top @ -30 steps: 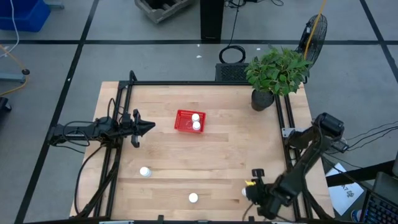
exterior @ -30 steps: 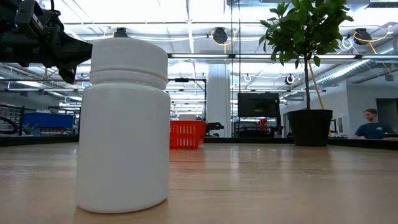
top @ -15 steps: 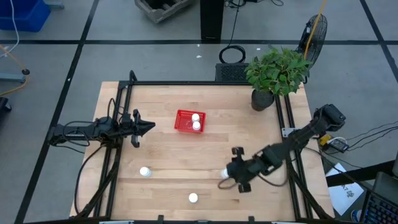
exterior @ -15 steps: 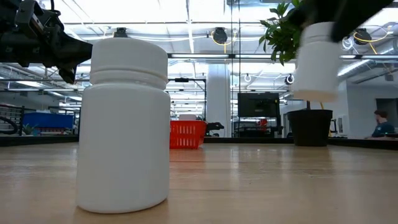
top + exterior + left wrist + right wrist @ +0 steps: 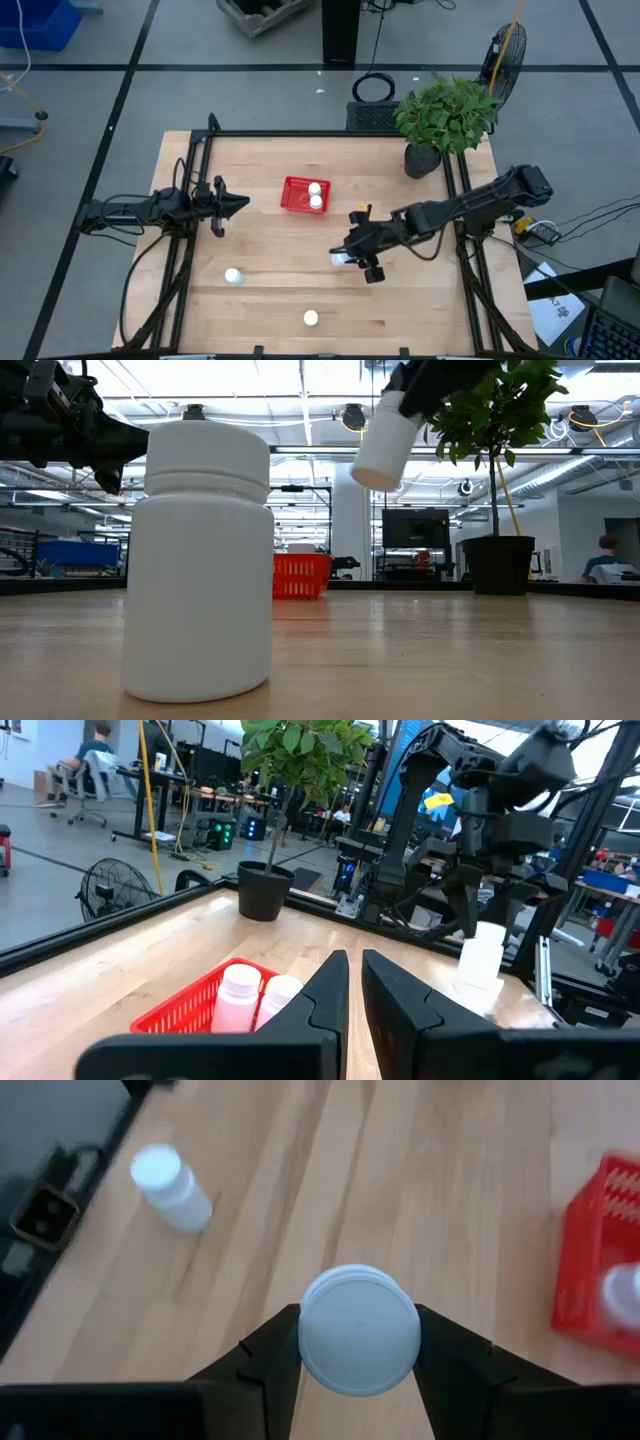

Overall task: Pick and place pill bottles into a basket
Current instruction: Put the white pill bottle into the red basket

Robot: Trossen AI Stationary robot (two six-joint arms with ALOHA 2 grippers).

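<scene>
My right gripper point(image 5: 345, 257) is shut on a white pill bottle point(image 5: 360, 1330) in the air over the middle of the table, to the near right of the red basket point(image 5: 305, 195). It also shows high up in the low view point(image 5: 385, 445). The basket holds two bottles point(image 5: 315, 194). Two more bottles stand on the table, one at the near left point(image 5: 233, 275) and one by the near edge point(image 5: 311, 318); the latter looms large in the low view point(image 5: 200, 560). My left gripper point(image 5: 240, 203) is shut and empty, left of the basket. My right gripper pinches the bottle between its two fingers, one on each side of it just under the cap rim point(image 5: 308, 1335). The fingers point(image 5: 455, 1355) come from above and run along the bottle, with the cap toward the wrist. The bottle is lifted clear and hangs tilted below the fingers point(image 5: 378, 465).
A potted plant point(image 5: 440, 125) stands at the far right corner in a dark pot point(image 5: 497, 565). Black frame rails point(image 5: 195, 180) run along the table's left and right sides. Bare wood point(image 5: 290, 250) lies between the basket and the near bottles. A person sits in the room behind point(image 5: 607, 555).
My right gripper has lifted a bottle from the near right of the table. It has carried it up and toward the table's far left, nearer the basket. The bottle has gone from upright to tilted.
</scene>
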